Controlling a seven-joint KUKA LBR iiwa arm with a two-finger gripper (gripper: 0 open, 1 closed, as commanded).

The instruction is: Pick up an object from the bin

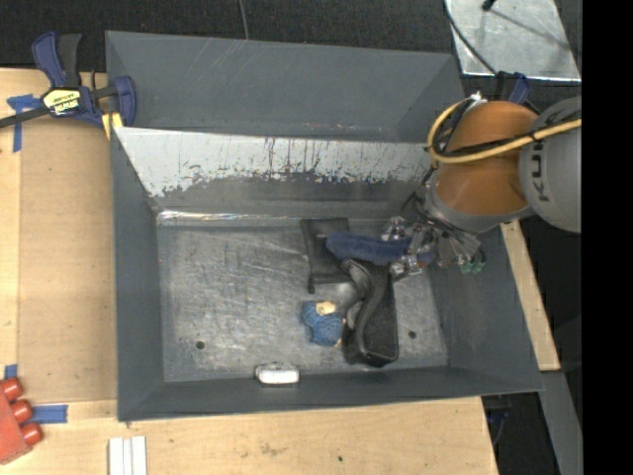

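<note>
The end effector (pixel 410 247) of a KUKA arm hangs low in a grey metal bin (pixel 257 87), just above the top of a black curved strap-like object (pixel 374 325). Whether it is wide or narrow cannot be told, as the wrist hardware hides it. Nearest to it is a long blue piece (pixel 358 247), lying above the black object and across a dark flat slab (pixel 318 243), its right end reaching the end effector. The blue piece looks light and slim, probably easy to lift, though whether it is stiff or soft is unclear. Its narrow middle seems the safest hold. A crumpled blue lump (pixel 320 323) lies just left of the black object, and a small white thing (pixel 277 373) lies lower left of it.
</note>
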